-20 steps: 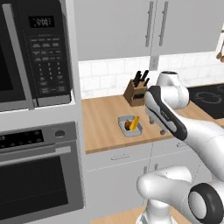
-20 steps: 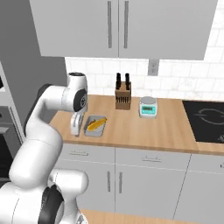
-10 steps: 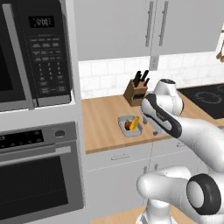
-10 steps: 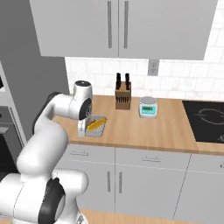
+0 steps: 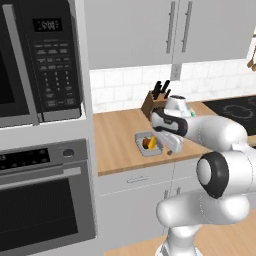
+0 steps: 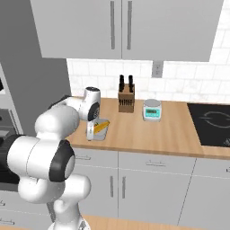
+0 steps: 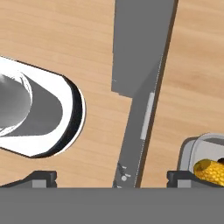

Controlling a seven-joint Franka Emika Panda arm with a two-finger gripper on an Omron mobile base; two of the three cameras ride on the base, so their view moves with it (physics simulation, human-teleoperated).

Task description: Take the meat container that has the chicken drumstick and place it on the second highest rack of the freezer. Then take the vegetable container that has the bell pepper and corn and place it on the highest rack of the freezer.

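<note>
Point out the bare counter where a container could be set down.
Bare wood runs from the scale to the cooktop, and along the counter's front edge. The left end is crowded: vegetable container with corn, the arm above it, knife block behind.

A home kitchen: wood counter [image 6: 148, 134], wall oven [image 5: 45, 200], microwave [image 5: 37, 60], knife block [image 6: 126, 99].
</note>
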